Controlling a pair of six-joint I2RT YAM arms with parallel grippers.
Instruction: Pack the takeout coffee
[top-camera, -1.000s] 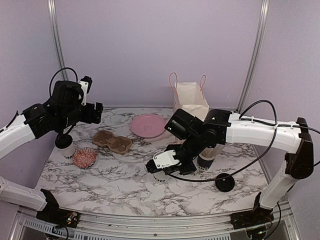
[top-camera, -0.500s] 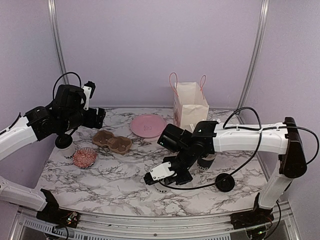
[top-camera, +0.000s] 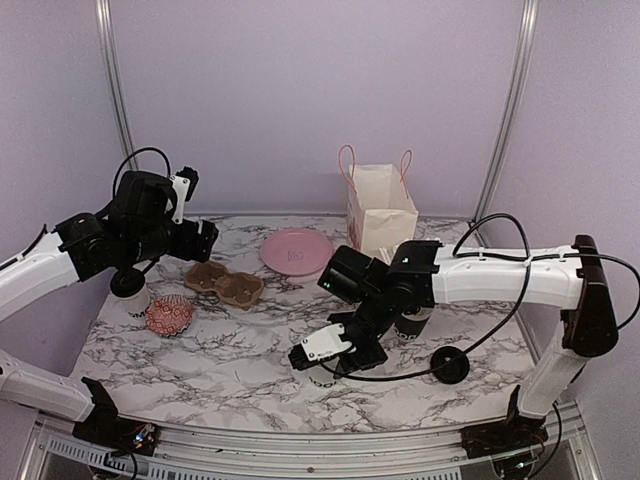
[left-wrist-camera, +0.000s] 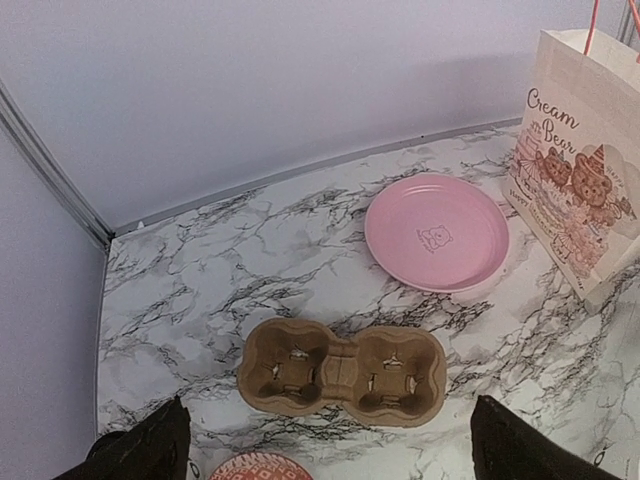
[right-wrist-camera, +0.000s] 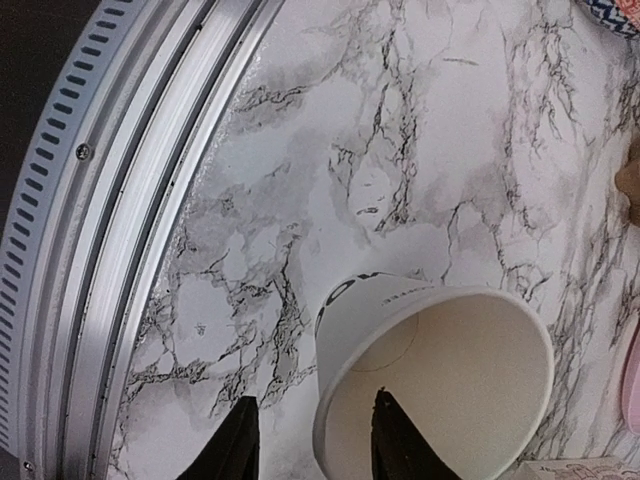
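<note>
Step looks like set-down of lidless paper cup (right-wrist-camera: 430, 370): R gripper (right-wrist-camera: 315, 400) jaws apart, straddling its rim; cup upright on marble table (right-wrist-camera: 400, 150) near front edge. L gripper (left-wrist-camera: 328, 420) wide, empty. Next: lift clear w/o tipping.

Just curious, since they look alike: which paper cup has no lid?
The cup at the right fingers, near the front of the table: its mouth is open. The far-left cup wears a black lid.
</note>
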